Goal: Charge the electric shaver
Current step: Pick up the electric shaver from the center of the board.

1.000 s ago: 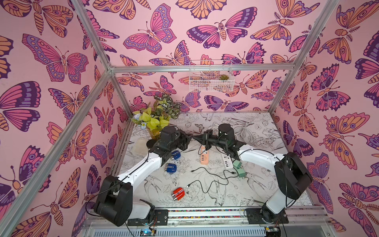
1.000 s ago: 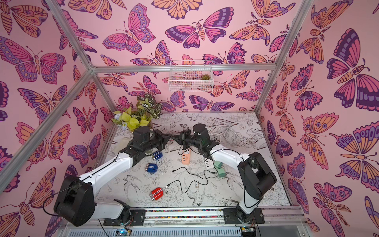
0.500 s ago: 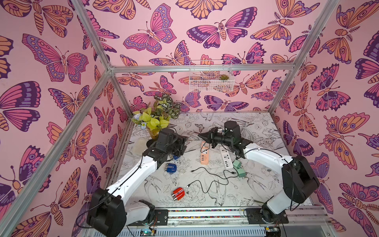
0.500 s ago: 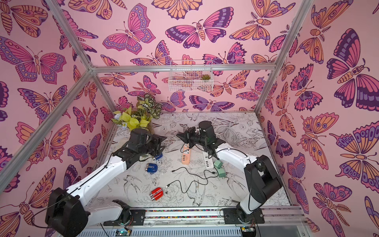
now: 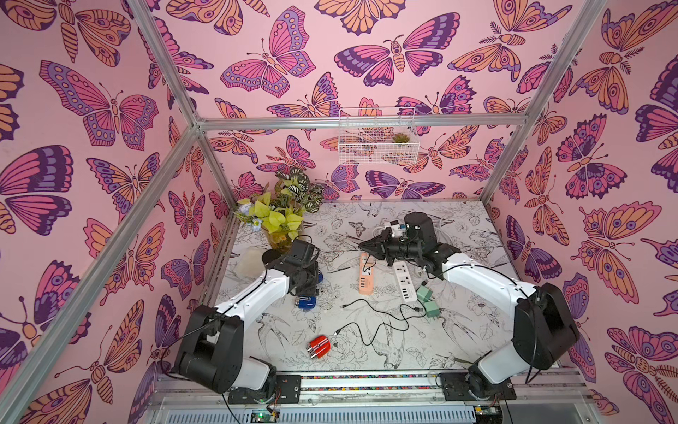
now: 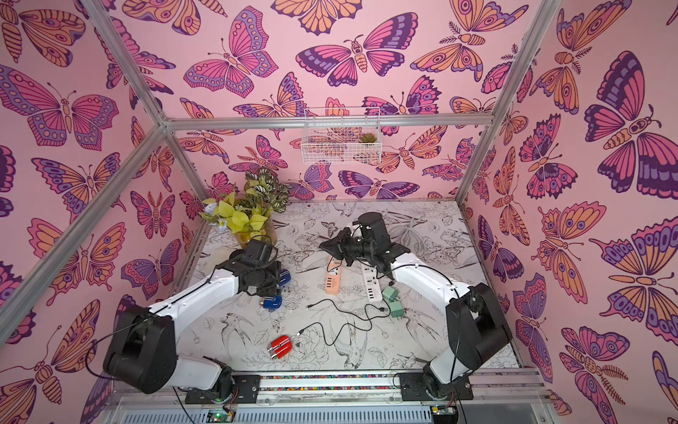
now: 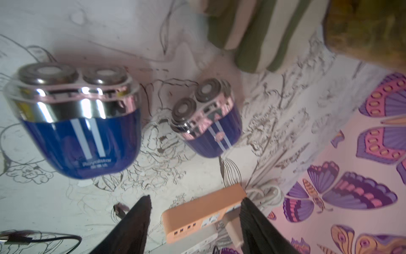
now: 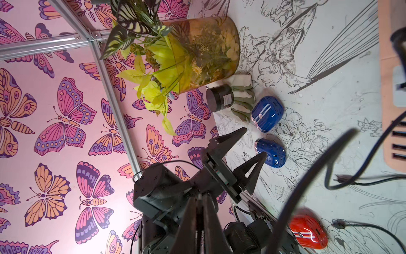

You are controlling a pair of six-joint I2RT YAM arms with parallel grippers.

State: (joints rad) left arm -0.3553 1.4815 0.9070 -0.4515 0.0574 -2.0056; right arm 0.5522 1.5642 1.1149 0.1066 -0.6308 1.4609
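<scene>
Left wrist view: the left fingers (image 7: 136, 224) stand apart with nothing between them. Ahead of them and off to one side, the nearer blue shaver (image 7: 74, 123) lies on the tabletop (image 7: 66, 209), its shaving heads turned away from the fingers. The farther blue shaver (image 7: 208, 123) lies beyond the fingertips, close to a green-striped cloth (image 7: 252, 35). An orange power strip (image 7: 204, 213) shows through the gap between the two fingers.

Right wrist view: the right fingers (image 8: 191, 220) are pressed together, with nothing visible between them. A blurred black cable (image 8: 307, 187) crosses close to the lens, and its contact with them cannot be told. Out past their tips, the left fingers (image 8: 228, 137) are spread. The nearer blue shaver (image 8: 271, 152) is just beside one tip and the farther blue shaver (image 8: 267, 113) touches the cloth (image 8: 241, 103). A red shaver (image 8: 307, 232) lies well apart from both pairs.

In both top views, the left arm (image 5: 264, 290) hides its own fingers. Both blue shavers (image 5: 305, 303) (image 6: 284, 276) peek out beside it. The closed right fingers (image 5: 367, 246) (image 6: 326, 246) hover over the far end of the orange power strip (image 5: 367, 282), beside a white power strip (image 5: 405, 282).
</scene>
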